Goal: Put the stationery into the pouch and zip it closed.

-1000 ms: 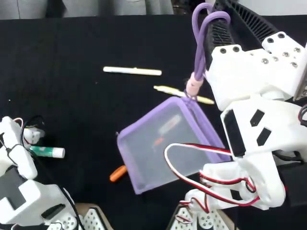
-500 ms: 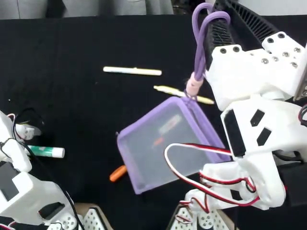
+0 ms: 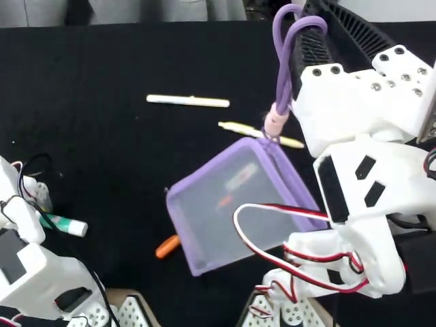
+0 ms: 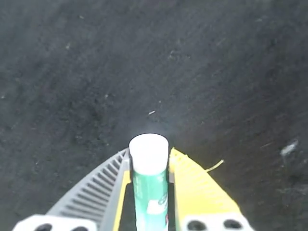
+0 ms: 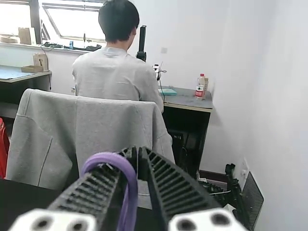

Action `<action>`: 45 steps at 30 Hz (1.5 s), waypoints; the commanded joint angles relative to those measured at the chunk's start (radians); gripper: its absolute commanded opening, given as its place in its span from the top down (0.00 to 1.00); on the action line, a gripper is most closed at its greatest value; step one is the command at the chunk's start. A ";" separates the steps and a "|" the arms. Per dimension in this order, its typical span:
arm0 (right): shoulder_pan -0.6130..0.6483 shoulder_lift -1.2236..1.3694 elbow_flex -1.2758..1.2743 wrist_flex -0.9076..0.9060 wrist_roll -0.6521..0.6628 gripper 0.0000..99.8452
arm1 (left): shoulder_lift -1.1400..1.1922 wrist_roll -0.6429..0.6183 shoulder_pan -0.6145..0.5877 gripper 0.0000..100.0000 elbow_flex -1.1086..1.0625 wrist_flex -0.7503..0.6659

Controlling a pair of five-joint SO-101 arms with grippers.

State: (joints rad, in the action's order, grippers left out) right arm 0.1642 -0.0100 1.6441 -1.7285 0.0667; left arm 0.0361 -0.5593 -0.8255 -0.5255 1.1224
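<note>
A black table (image 3: 102, 68) covers nearly the whole high view. The white right arm (image 3: 368, 177) takes up the right side of that view, from the upper right corner down to the bottom edge. Its red and white wires loop out over the pouch.

The purple, see-through pouch (image 3: 231, 211) sits just right of centre, turned like a diamond. Pale and orange shapes show faintly through its side, but I cannot tell what they are. The left arm (image 3: 34, 279) is in the lower left corner.

A purple strap (image 3: 286, 48) rises from the pouch's upper corner to the top of the frame. There the right gripper (image 5: 139, 151) has its jaws closed on it. In the right wrist view, the strap (image 5: 108, 161) loops over one ribbed finger and runs down between the two.

A white pen (image 3: 188, 101) lies alone, above and left of the pouch. A yellow pen (image 3: 238, 128) lies just above the pouch's upper corner, under the strap.

The left gripper (image 4: 148, 154) is clamped on a green glue stick (image 4: 149, 192), whose white cap pokes out past the fingertips. In the high view the glue stick (image 3: 65, 223) is at the left edge with its cap pointing right.

An orange marker (image 3: 166, 246) sticks out from under the pouch's lower left edge.
</note>
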 commanded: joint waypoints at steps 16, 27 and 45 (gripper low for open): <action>0.167 -0.024 -0.131 0.184 0.219 0.99 | -0.344 -0.002 0.117 0.97 0.905 0.485; 0.358 -0.018 -0.544 0.522 0.288 0.99 | -0.621 0.000 0.116 0.97 0.952 0.488; 0.621 -0.005 -0.406 0.795 0.427 0.99 | -0.999 0.000 0.116 0.97 0.952 0.425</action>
State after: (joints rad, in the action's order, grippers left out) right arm 0.7748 -0.0161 1.2298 -1.0319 0.4687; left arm -0.9260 -0.5593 -0.7135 0.3767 1.5980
